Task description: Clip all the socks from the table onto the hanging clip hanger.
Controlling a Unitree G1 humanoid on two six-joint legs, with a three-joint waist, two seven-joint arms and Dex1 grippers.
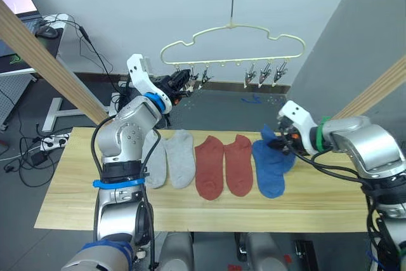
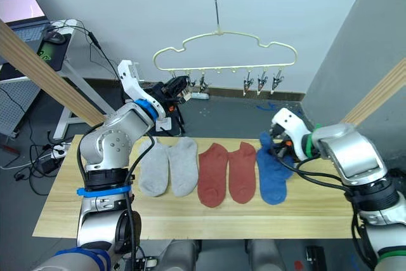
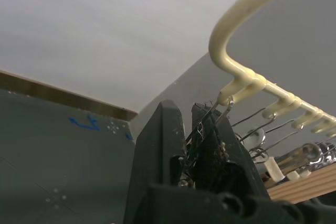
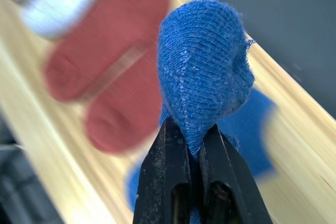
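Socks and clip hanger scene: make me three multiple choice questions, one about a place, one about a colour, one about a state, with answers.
1. Where is the left gripper?
A. On the table
B. At the clip hanger's leftmost clip
C. On a grey sock

2. What colour is the sock in the right gripper?
A. Blue
B. Rust red
C. Light grey

3. How many socks hang from the clip hanger?
A. Two
B. One
C. None

Answers:
1 B, the left wrist view shows the gripper closed on the clip under the hanger's end.
2 A, the blue sock is pinched in the right wrist view.
3 C, every clip is bare and the rest of the socks lie on the table.
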